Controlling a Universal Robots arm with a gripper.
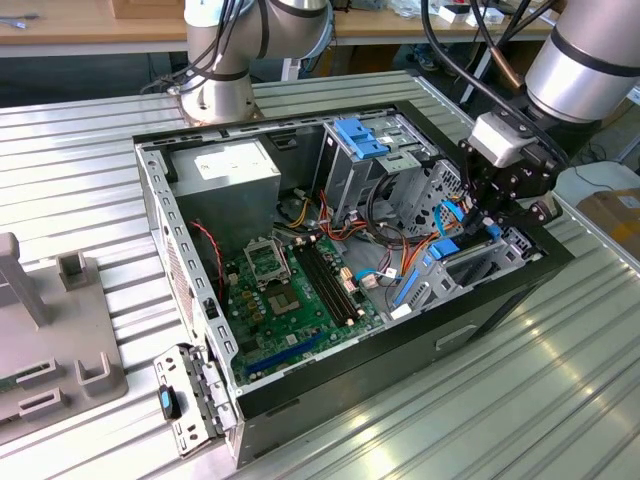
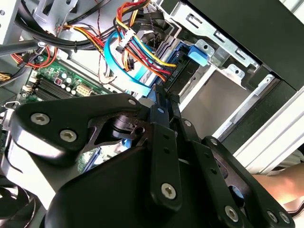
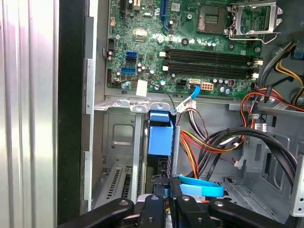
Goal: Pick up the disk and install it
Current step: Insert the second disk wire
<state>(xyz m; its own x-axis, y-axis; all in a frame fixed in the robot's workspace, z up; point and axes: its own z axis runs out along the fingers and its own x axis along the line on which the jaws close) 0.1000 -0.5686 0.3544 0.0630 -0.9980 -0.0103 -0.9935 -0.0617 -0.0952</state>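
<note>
Down inside the open computer case (image 1: 500,290), the disk (image 3: 160,135) is held edge-on between the closed fingers of the gripper (image 3: 164,190), its blue carrier lined up with the drive bay (image 3: 121,142) beside the motherboard (image 3: 190,42).

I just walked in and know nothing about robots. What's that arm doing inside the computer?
A robot arm has its gripper down in an open computer case. It is clamped on the disk, a drive in a blue frame, held on edge in the drive bay beside the case wall, just past the motherboard. The disk looks partly in, not yet seated.
</note>
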